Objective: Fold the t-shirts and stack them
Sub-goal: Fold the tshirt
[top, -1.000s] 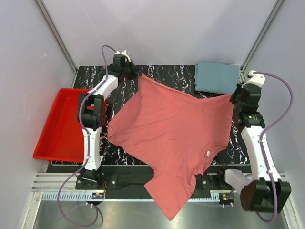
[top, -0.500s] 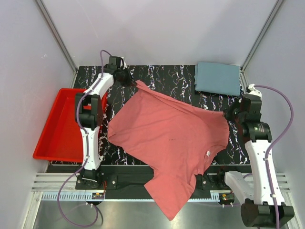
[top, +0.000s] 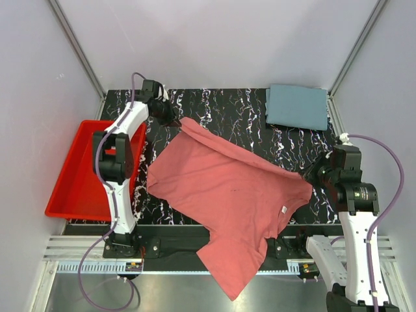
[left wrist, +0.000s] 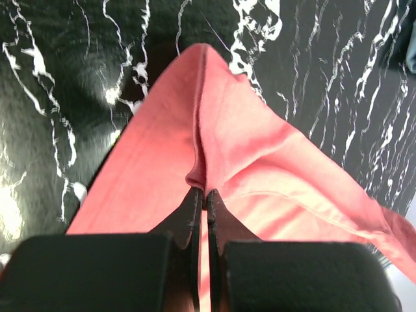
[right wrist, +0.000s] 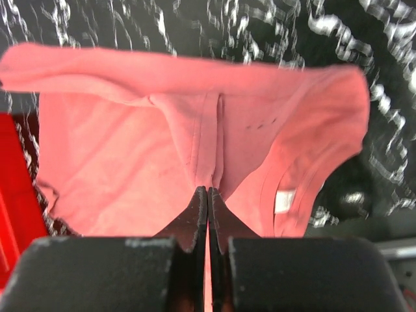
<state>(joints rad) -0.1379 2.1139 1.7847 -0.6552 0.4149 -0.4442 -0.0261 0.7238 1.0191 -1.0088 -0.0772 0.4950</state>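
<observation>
While grey-blue shirt lies folded on counter upper right, left gripper and right gripper each pinch salmon-pink shirt edge.

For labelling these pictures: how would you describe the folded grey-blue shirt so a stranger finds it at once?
Look at the black marbled table, then its far right corner. The grey-blue t-shirt lies there, folded into a flat rectangle, unlike the spread salmon-pink t-shirt.

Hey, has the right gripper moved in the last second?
Yes. The right gripper, shut on the pink shirt, has drawn back toward the arms' side, away from the folded grey-blue shirt.
</observation>
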